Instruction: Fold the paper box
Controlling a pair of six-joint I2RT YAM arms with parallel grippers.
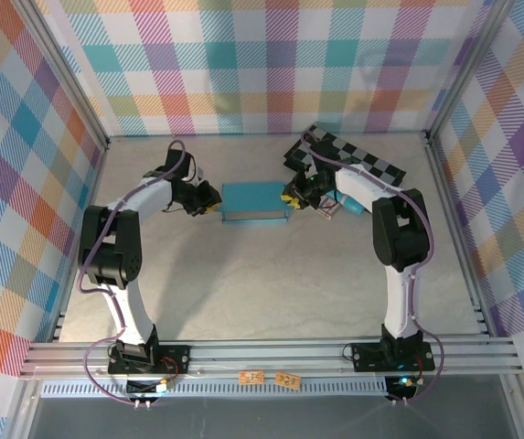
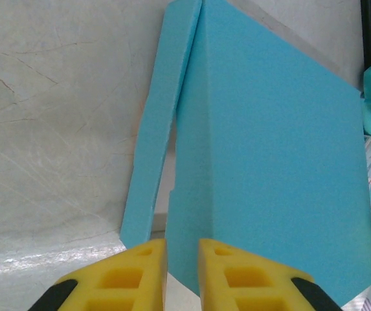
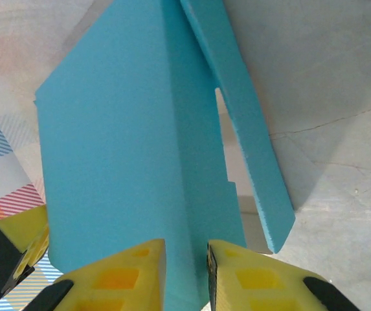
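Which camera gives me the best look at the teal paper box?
The top external view: the whole paper box shows, between the left hand and right hand. Each wrist view catches one end close up, a flap standing apart from the rest.

The teal paper box (image 1: 254,201) stands upright mid-table, partly folded, one long side flap angled away from its body.
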